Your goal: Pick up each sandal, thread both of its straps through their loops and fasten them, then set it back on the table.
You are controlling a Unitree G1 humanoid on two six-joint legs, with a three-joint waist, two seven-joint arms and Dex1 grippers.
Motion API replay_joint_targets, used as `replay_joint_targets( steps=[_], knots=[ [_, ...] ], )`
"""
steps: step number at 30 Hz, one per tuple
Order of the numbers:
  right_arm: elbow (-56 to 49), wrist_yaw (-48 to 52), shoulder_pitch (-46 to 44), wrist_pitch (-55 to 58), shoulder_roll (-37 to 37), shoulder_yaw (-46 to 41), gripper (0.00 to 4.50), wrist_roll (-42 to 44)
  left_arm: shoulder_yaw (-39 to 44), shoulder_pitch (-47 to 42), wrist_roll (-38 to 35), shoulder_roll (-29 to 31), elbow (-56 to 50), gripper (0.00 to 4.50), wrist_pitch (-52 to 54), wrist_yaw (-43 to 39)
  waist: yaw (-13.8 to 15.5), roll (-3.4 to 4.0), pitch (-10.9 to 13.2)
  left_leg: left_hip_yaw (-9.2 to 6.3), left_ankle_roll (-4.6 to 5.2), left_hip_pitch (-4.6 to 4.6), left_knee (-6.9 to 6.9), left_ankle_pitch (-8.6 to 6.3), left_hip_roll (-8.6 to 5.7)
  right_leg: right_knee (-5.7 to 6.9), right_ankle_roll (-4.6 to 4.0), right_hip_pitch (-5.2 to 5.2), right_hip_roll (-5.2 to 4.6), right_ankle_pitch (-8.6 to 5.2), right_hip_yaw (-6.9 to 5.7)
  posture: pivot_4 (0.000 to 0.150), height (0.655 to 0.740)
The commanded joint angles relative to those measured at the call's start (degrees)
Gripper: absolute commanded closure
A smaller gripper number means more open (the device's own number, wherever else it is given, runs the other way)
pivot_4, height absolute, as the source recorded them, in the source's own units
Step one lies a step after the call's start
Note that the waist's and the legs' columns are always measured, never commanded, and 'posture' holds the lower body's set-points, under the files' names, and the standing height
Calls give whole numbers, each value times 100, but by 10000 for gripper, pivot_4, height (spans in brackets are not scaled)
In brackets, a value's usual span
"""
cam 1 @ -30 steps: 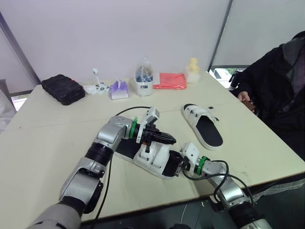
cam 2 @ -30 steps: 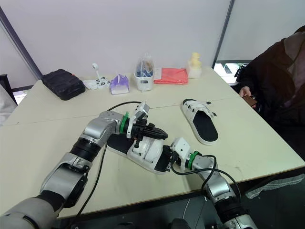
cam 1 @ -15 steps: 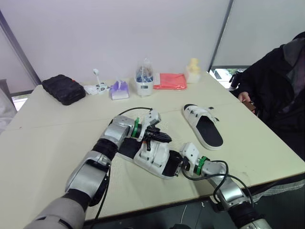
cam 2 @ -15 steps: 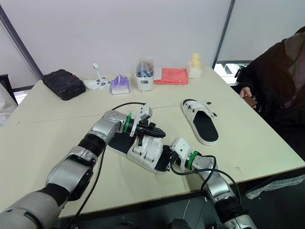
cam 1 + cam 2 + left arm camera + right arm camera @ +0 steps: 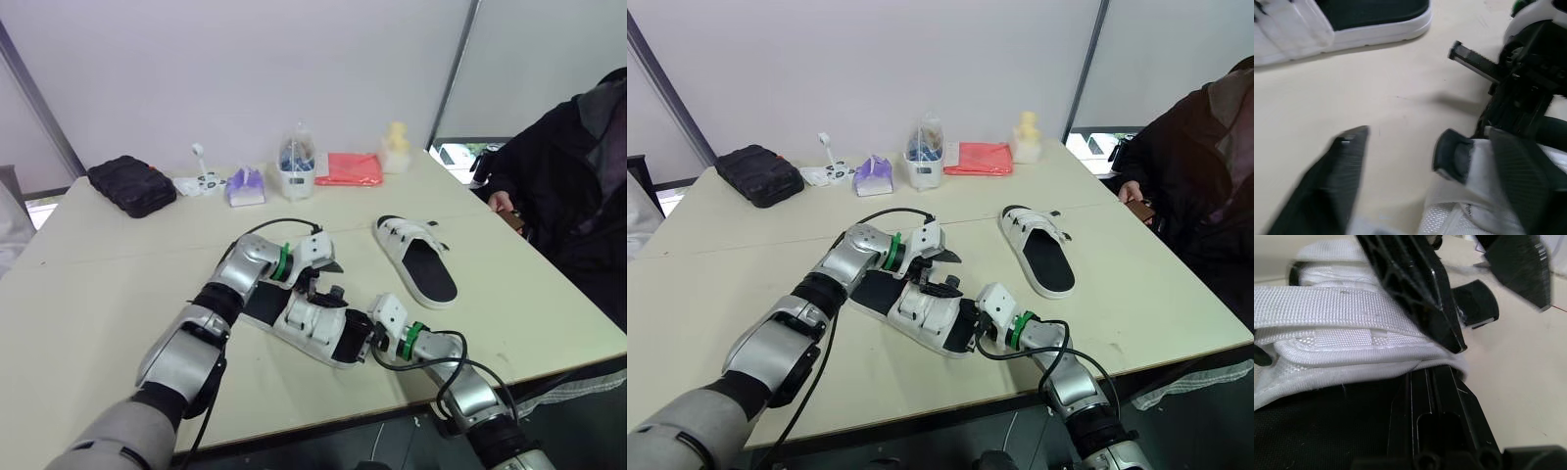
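The near sandal [image 5: 312, 327], white with a black footbed, lies flat in the middle of the table [image 5: 88, 294]. My left gripper [image 5: 330, 278] hovers open just over its straps, fingers [image 5: 1332, 176] spread wide on either side of a black-tipped strap end [image 5: 1452, 154]. My right gripper [image 5: 362, 333] is shut, with its tips pushed in at the sandal's toe end, lying on the footbed under the white strap [image 5: 1352, 308]. A second sandal [image 5: 419, 257] lies further right, on its own.
Along the back stand a black case [image 5: 130, 183], a purple tissue pack [image 5: 245, 184], a clear jar [image 5: 296, 162], a red cloth [image 5: 350, 167] and a yellow bottle [image 5: 397, 137]. A person in dark clothes [image 5: 578, 166] sits at the right edge.
My left gripper has come down to the strap and sprung open. The sandal and right gripper stay put.
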Motion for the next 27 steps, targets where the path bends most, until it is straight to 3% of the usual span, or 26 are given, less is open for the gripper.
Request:
replay_joint_targets(
  steps=[1, 5, 11, 15, 20, 27],
  knots=[
    [475, -172, 233, 219, -13, 110, 45000, -322, 827, -289, -557, 160, -315, 423, 716, 339, -4, -3, 9, 0, 0, -3, 0, 0, 0, 1, 0, -4, 0, 0, 0, 1500, 7400],
    [-103, -312, 398, 252, -162, -110, 45000, -235, 1570, -26, -1399, 559, -1202, 423, 2017, 72, -1, 5, 18, 0, 0, -48, 3, 1, 0, 16, -1, -58, 3, 2, -1, 1500, 7400],
    [-1576, -339, 805, 609, -595, -473, 45000, -48, 1685, 1157, -2071, 1395, -2544, 423, 3547, -535, 88, 42, 46, 0, -7, -115, 8, 3, -17, 46, -16, -129, -11, 8, 9, 1500, 7400],
    [-2196, -267, 790, 841, -861, -683, 45000, 51, 1549, 1485, -2138, 1637, -2666, 423, 3898, -813, 197, 38, 93, -9, -20, -197, 53, 11, -29, 50, -19, -185, -15, 18, 4, 1500, 7400],
    [-2585, -109, 773, 1032, -1281, -1030, 45000, 124, 1454, 1532, -2286, 1685, -2604, 423, 4245, -1073, 185, 38, 123, -8, -10, -197, 58, 6, -40, 54, -19, -181, -32, 20, -2, 1500, 7400],
    [-3144, 39, 1478, 1217, -2055, -1949, 45000, 267, 1263, 1372, -2358, 1687, -2499, 423, 4487, -1423, 184, 33, 143, -6, -10, -198, 53, 7, -43, 51, -16, -183, -36, 18, -6, 1500, 7400]
  ],
)
